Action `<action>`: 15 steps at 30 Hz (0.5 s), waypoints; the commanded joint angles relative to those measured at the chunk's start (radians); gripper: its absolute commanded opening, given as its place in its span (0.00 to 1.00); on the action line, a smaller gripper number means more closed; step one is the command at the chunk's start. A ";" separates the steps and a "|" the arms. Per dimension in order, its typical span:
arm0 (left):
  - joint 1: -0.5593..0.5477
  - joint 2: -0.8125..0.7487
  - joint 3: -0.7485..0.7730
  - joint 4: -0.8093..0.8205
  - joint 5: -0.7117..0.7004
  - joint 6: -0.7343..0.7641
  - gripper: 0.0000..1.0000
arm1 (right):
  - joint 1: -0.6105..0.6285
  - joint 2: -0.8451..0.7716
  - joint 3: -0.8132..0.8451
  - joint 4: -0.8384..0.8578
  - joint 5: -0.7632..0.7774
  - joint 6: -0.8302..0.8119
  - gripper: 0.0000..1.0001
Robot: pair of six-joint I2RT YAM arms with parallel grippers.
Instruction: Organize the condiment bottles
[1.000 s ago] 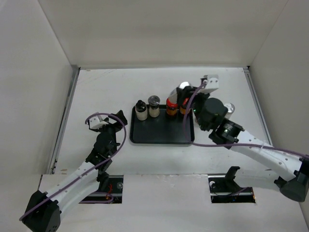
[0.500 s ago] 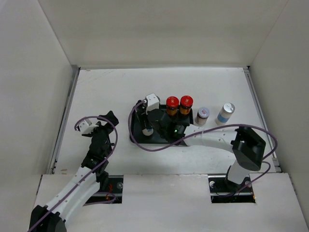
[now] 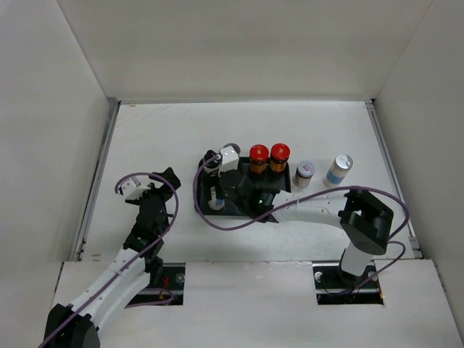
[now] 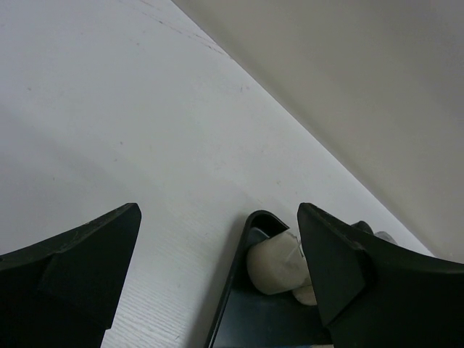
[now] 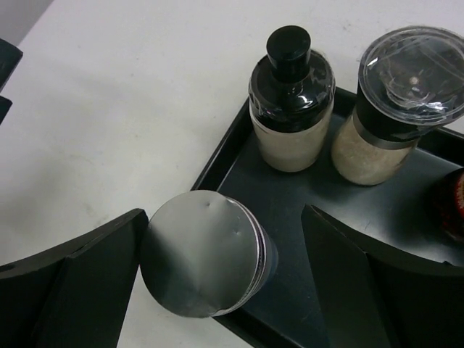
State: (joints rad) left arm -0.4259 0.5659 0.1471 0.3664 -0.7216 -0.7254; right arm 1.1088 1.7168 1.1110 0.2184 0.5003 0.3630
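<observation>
My right gripper (image 5: 225, 279) (image 3: 217, 193) is open over the near-left corner of the black tray (image 3: 250, 206). A silver-topped jar (image 5: 206, 254) (image 3: 216, 204) stands between its fingers, close against the left one. Behind it on the tray are a cream jar with a black cap (image 5: 291, 101) and a cream jar with a clear lid (image 5: 395, 101). Two red-capped jars (image 3: 259, 156) (image 3: 280, 155) stand at the tray's far right. Two more silver-topped jars (image 3: 304, 172) (image 3: 338, 168) stand on the table right of the tray. My left gripper (image 3: 163, 181) (image 4: 217, 283) is open and empty, left of the tray.
The left wrist view shows the tray's corner (image 4: 235, 297) and a cream jar (image 4: 275, 261) just past my right finger. White walls enclose the table on three sides. The right arm's cable loops over the tray's near edge (image 3: 239, 225).
The right arm swung from the red-capped jars to the tray's near-left corner. Its jaws have now opened around the silver-topped jar. The left gripper drifted slightly left.
</observation>
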 commanded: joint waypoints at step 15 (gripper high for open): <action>0.002 -0.017 -0.007 0.039 0.062 -0.009 0.91 | -0.382 -0.532 -0.387 -0.232 0.324 0.142 1.00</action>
State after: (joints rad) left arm -0.4259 0.5510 0.1459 0.3668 -0.6880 -0.7265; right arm 0.7841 1.1954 0.7799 0.1246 0.7620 0.4217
